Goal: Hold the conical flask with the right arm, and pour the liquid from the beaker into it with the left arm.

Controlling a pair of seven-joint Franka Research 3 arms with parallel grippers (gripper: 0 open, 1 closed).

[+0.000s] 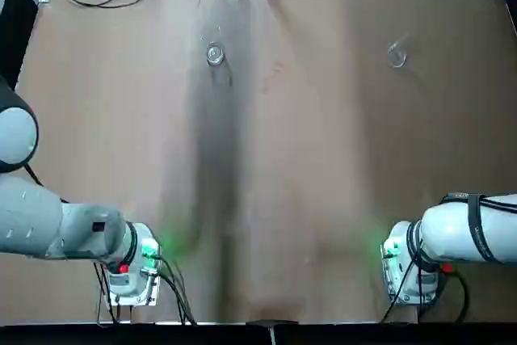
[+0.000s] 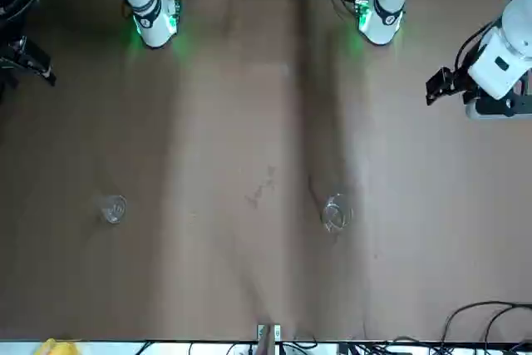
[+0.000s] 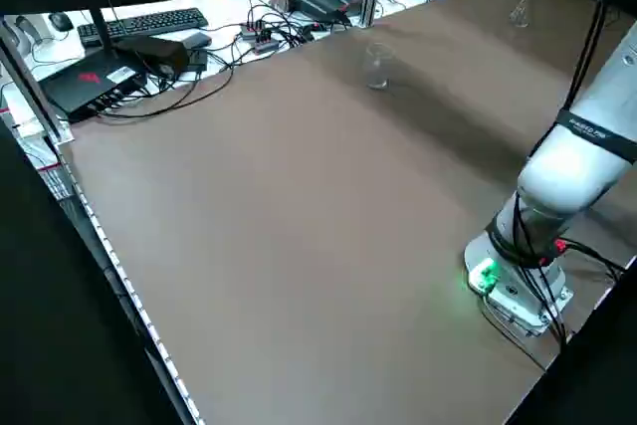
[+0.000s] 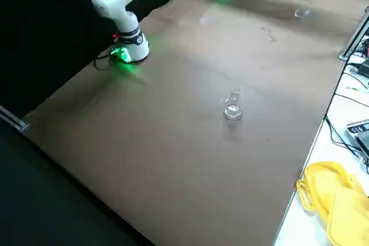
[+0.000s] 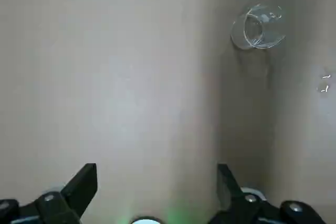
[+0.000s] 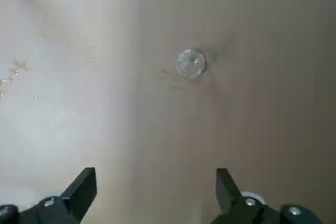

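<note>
Black two-finger left gripper [image 5: 157,169] and black right gripper [image 6: 156,170] stood wide apart-fingered and empty over the table's [image 1: 307,159] respective side edges, apparently pre-grasp, next requiring alignment with the straight-walled clear glass beaker [image 1: 215,55], left of centre near the far edge, and tapering clear glass conical flask [image 1: 397,55], toward the far right corner.

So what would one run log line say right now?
small clear straight-walled glass beaker: upright | clear tapering glass flask: upright | left gripper, right gripper: open, above table | pouring: not begun
</note>
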